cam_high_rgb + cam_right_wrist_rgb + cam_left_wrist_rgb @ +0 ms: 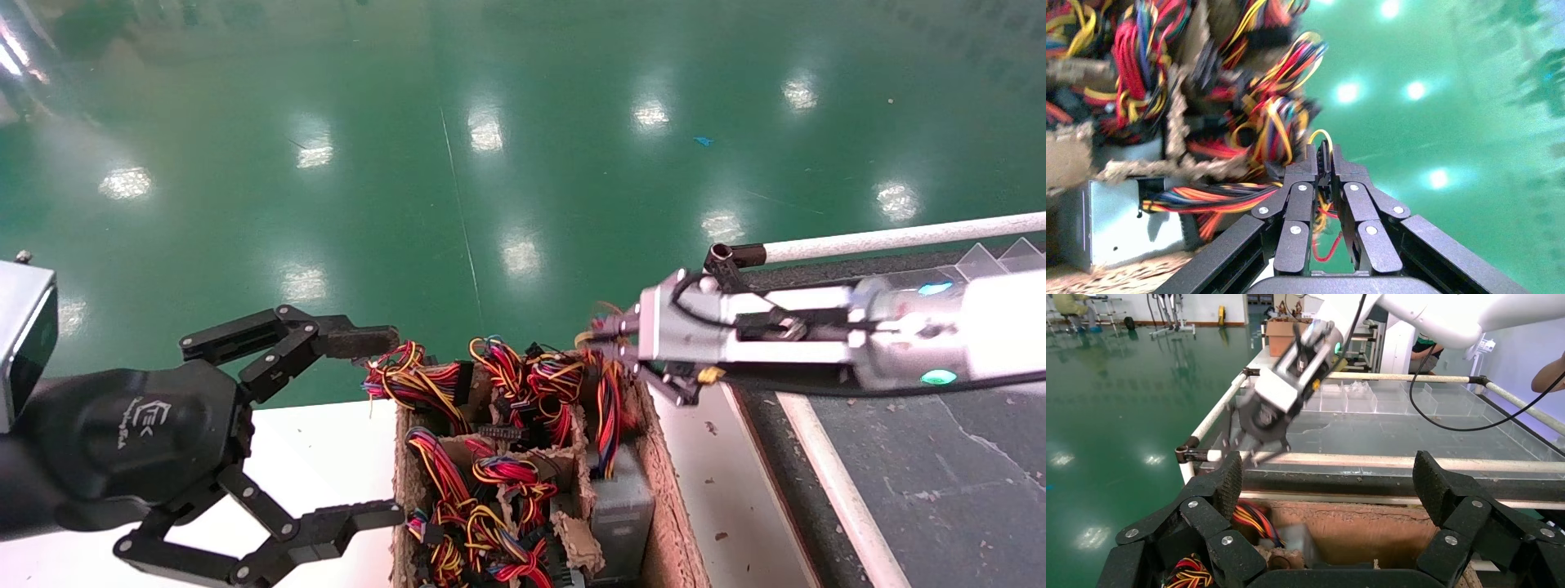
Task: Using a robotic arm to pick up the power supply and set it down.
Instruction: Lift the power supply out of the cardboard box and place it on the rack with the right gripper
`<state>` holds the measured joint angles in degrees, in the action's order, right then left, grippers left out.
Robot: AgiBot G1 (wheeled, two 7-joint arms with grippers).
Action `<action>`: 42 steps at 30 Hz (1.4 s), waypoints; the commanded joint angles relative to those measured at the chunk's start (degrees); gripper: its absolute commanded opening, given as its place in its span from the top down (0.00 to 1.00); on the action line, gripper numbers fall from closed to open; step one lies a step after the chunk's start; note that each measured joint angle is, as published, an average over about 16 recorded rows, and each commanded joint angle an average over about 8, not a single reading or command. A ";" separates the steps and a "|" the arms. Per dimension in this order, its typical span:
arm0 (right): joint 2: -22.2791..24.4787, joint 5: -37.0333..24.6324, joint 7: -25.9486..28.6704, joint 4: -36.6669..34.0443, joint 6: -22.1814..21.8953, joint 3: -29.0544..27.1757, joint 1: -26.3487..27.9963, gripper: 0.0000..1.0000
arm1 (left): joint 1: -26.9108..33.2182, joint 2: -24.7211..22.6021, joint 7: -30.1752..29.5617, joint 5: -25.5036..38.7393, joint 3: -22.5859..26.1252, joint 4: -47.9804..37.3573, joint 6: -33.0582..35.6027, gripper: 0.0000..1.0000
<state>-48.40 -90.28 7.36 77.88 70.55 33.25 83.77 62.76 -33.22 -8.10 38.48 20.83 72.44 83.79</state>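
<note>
My right gripper [1324,160], frame centre, is pinched tight on the power supply's [1119,214] wires [1254,131]; my left gripper [359,425] hangs spread wide at lower left.

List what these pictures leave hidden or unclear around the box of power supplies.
- Right gripper, right wrist view: shut on yellow wires; which unit they belong to is lost in the tangle.
- Right gripper's fingertips, head view: hidden behind the wire bundle.
- Grey power supply, head view: partly covered by wires and cardboard dividers.
- Cardboard box, head view: near end cut off by the frame edge.
- Left gripper: open, beside the box.
</note>
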 commanded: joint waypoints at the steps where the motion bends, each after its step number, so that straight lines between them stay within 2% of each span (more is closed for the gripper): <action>1: 0.76 1.78 -1.19 0.16 0.22 -0.96 0.30 1.00 | 0.00 0.00 0.00 0.00 0.00 0.00 0.00 0.00; 7: 2.89 7.83 -4.68 0.26 2.33 -3.85 1.54 1.00 | 0.00 0.00 0.00 0.00 0.00 0.00 0.00 0.00; 16: 6.38 20.44 -9.32 0.06 9.78 -8.68 4.42 1.00 | 0.00 0.00 0.00 -0.01 0.01 0.00 0.00 0.00; 20: 7.88 23.51 -10.78 -0.02 10.99 -10.57 5.27 1.00 | 0.00 0.00 0.01 -0.01 0.01 0.00 0.00 0.00; 33: 12.34 26.25 -14.09 -0.15 7.77 -15.59 4.83 1.00 | 0.00 0.01 0.01 -0.01 0.02 0.00 -0.01 0.00; 42: 17.21 24.74 -15.67 -0.37 3.34 -18.76 2.61 1.00 | 0.01 0.01 0.01 -0.02 0.02 0.00 -0.01 0.00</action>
<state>-30.97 -66.30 -8.11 77.45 73.27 14.57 86.20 62.76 -33.21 -8.09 38.47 20.86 72.44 83.78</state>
